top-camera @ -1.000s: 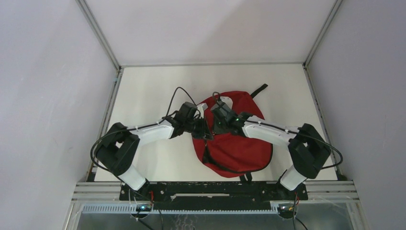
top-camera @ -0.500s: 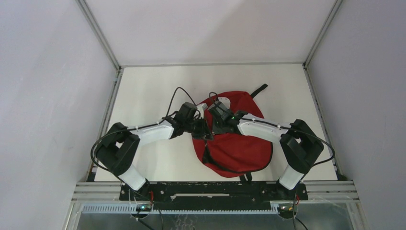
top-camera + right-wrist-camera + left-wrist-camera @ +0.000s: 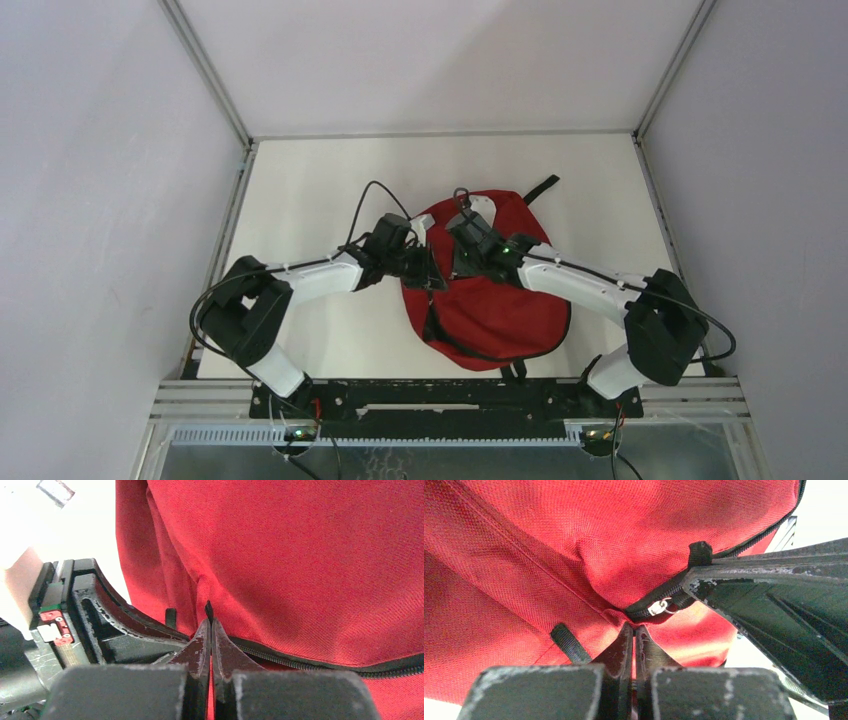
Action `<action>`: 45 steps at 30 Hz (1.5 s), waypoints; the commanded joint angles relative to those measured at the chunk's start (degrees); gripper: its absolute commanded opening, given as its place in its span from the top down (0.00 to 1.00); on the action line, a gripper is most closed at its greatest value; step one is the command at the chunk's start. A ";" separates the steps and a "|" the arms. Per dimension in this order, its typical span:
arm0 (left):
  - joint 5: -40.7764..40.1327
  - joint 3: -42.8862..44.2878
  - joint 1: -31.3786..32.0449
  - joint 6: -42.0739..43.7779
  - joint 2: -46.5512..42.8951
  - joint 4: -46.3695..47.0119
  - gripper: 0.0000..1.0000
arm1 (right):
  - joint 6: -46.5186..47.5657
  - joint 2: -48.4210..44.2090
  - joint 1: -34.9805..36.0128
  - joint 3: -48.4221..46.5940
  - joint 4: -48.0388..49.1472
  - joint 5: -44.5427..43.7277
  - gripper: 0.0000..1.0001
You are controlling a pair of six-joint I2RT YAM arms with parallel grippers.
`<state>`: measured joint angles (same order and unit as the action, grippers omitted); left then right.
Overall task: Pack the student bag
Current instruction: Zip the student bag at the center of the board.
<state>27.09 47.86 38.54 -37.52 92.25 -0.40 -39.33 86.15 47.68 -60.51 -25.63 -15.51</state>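
We find the student bag (image 3: 500, 315) lying on the table (image 3: 310, 190), right of our left gripper (image 3: 430, 272) and under our right gripper (image 3: 457, 268), both at its left edge.

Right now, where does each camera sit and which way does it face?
Top external: above and behind the bases, looking down at the white table and soft red fabric backpack; both arms show.
Left wrist: on the left arm, facing the backpack's black zipper; own jaws pinch red fabric.
Right wrist: likewise, jaws shut on the zipper's black pull tab.
Both share the zipper and the opposite jaws.
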 commanded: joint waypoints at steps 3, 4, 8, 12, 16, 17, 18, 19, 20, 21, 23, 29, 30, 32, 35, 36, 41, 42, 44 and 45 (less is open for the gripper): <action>0.26 -1.09 -0.11 0.87 0.15 -1.86 1.00 | -0.61 -5.01 -0.29 0.86 1.88 -6.20 1.00; 0.16 -1.14 -0.17 0.87 0.13 -1.89 1.00 | -0.75 -5.41 -0.31 1.19 1.54 -7.18 1.00; -0.16 -1.66 -0.40 0.95 -0.33 -2.16 1.00 | -0.91 -6.92 -1.22 2.68 0.21 -9.78 1.00; -0.51 -2.36 -0.83 1.34 -1.13 -2.42 1.00 | -0.91 -9.52 -3.31 4.65 -0.62 -10.62 1.00; -0.93 -2.66 -1.48 1.47 -2.16 -2.96 1.00 | -0.27 -12.51 -4.59 5.57 -1.95 -11.99 1.00; -0.98 -2.80 -1.67 1.52 -2.57 -3.09 1.00 | -0.18 -13.27 -4.84 5.58 -2.51 -12.52 1.00; -1.06 -2.93 -1.87 1.61 -3.12 -3.35 1.00 | 0.28 -13.92 -5.18 5.65 -3.03 -13.02 1.00; -1.19 -3.06 -2.04 1.76 -3.70 -3.62 1.00 | 0.57 -14.62 -5.74 5.79 -3.65 -13.44 1.00; -1.35 -3.16 -2.21 1.95 -4.26 -4.09 1.00 | 0.68 -15.39 -6.33 6.10 -4.05 -13.82 1.00; -1.46 -3.25 -2.43 2.07 -4.86 -4.53 1.00 | 1.06 -16.10 -7.20 6.56 -4.27 -13.90 1.00; -1.68 -3.46 -3.04 2.26 -5.89 -5.06 1.00 | 1.53 -17.90 -9.39 7.88 -4.39 -13.56 1.00; -1.69 -3.43 -4.22 2.77 -8.81 -6.56 1.00 | 4.14 -21.61 -20.44 12.80 -2.61 -9.23 1.00; -1.87 -3.35 -4.18 2.90 -9.26 -6.96 1.00 | 4.75 -21.71 -22.28 13.35 -2.14 -8.47 1.00; -2.10 -3.14 -4.18 3.26 -10.27 -7.74 1.00 | 6.00 -21.54 -25.82 14.03 -1.28 -6.85 1.00; -3.04 -3.19 -4.26 3.66 -10.94 -8.41 1.00 | 7.75 -20.93 -30.56 14.63 -0.04 -5.24 1.00; -3.11 -3.36 -4.38 3.68 -10.83 -8.40 1.00 | 8.08 -20.70 -32.20 14.96 0.59 -4.66 1.00; -1.24 -3.49 -4.29 2.96 -10.14 -7.63 1.00 | 9.53 -20.20 -36.56 15.25 2.16 1.13 1.00; -1.17 -3.31 -4.08 3.02 -10.15 -7.64 1.00 | 9.68 -20.54 -36.23 15.25 2.53 2.21 1.00; -1.56 -2.22 -3.21 3.35 -9.84 -8.27 1.00 | 10.08 -21.49 -35.09 15.14 2.95 4.32 1.00; -1.85 -1.29 -2.47 3.59 -9.43 -8.78 1.00 | 10.15 -21.81 -34.70 14.83 2.89 5.63 1.00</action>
<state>27.03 45.74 35.27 -36.38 83.33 -4.47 -32.84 66.22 13.47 -45.15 -26.00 -9.06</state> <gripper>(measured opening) 0.006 0.006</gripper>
